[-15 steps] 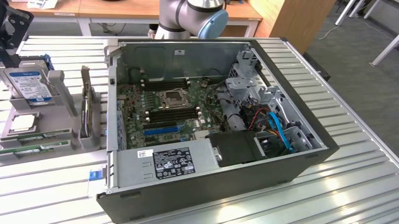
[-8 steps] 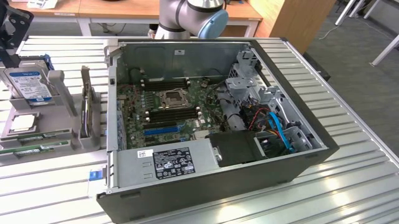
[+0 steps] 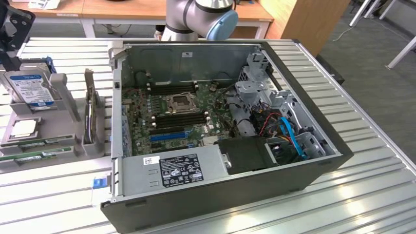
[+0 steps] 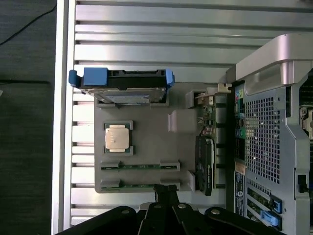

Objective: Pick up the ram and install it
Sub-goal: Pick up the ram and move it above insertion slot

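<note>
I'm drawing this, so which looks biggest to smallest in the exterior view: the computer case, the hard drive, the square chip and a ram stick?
1. computer case
2. hard drive
3. square chip and ram stick: too alike to rank; the stick is longer but much thinner.

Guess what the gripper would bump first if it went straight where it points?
Most likely the outer ram stick in the grey parts tray: the shut gripper points down right at its end. Depth is hard to judge.
</note>
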Controlling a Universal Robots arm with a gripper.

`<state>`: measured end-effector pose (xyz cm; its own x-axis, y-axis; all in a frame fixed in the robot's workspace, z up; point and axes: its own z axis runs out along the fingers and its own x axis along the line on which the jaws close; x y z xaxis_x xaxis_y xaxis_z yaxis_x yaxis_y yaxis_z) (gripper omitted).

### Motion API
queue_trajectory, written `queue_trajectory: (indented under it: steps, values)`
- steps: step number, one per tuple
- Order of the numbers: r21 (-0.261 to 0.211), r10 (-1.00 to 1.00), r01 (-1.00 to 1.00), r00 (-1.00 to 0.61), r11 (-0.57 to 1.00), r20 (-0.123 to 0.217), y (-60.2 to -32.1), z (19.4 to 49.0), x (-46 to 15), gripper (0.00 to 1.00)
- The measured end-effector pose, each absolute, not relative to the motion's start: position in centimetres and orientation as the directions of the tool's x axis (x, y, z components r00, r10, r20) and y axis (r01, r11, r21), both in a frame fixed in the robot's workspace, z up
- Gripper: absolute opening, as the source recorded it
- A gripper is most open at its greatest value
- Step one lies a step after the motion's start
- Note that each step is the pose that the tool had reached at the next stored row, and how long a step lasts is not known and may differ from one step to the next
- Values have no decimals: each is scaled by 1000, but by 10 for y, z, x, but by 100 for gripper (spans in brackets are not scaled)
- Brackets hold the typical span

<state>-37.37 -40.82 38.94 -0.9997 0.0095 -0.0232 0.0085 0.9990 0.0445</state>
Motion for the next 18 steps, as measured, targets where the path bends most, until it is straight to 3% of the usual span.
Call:
queue_trajectory:
  steps: [18]
  values:
    - [42, -63, -64, -998, 997, -23, -408, 389, -374, 10]
